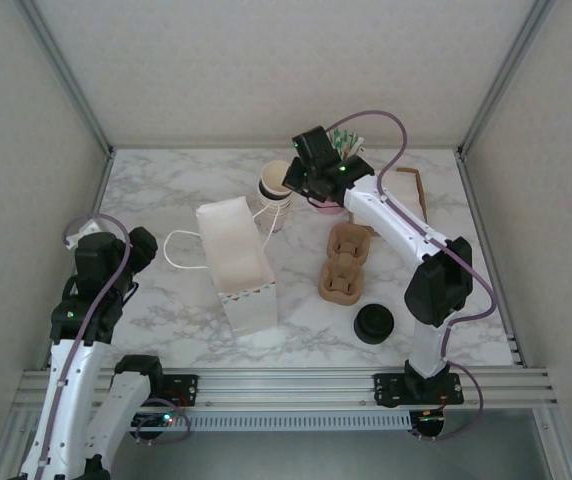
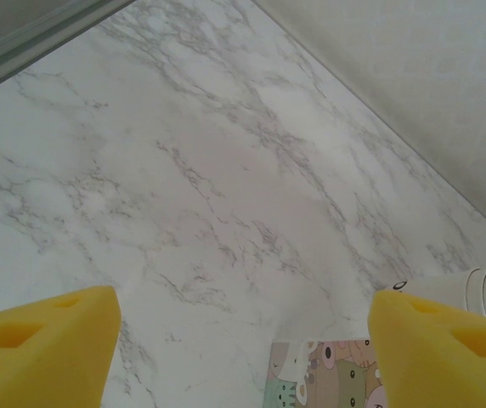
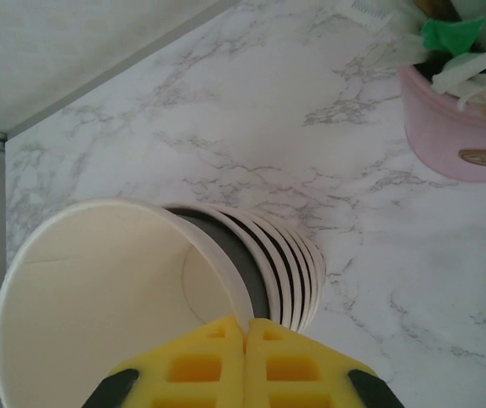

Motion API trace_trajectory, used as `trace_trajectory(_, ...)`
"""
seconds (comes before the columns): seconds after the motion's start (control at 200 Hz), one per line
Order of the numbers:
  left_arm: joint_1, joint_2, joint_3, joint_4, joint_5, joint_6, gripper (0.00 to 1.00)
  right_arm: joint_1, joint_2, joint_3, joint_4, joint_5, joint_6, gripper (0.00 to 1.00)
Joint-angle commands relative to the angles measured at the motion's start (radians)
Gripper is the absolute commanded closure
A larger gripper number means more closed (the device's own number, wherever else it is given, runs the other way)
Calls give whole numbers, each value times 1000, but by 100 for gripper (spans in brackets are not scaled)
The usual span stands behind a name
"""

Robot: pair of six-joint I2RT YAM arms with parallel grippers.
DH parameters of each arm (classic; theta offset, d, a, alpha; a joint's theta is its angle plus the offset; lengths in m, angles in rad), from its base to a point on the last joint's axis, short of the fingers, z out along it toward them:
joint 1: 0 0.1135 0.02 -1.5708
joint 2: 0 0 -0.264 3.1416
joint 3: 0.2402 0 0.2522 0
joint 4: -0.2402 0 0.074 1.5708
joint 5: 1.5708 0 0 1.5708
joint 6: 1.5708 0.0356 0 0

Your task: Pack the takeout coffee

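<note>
Right gripper (image 3: 245, 330) pinched shut on the rim of the top cup (image 3: 98, 297) of the stack (image 3: 301, 270); left gripper (image 2: 245, 308) hung spread over the marble table (image 2: 226, 170).

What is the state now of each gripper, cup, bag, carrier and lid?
Left gripper, open, empty.
Right gripper, shut on top cream cup wall.
Cream cup stack, nested, lidless.
Paper bag, untouched by grippers.
Cardboard carrier, empty.
Black lid, on table, untouched.
Pink cup, filled with packets.
</note>
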Motion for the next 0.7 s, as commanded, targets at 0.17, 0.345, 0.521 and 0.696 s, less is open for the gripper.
trace_trajectory(0.17,12,0,-8,11,-20,-9,24,9,16,125,-69,14,-43,100)
trace_trajectory(0.345,12,-1,-8,10,-20,-10,24,8,18,199,-113,19,-74,100)
trace_trajectory(0.521,14,-1,-11,11,-13,-13,24,8,-8,279,-163,23,-114,100)
trace_trajectory(0.696,17,2,-11,16,7,-13,23,9,-93,310,-211,67,-171,100)
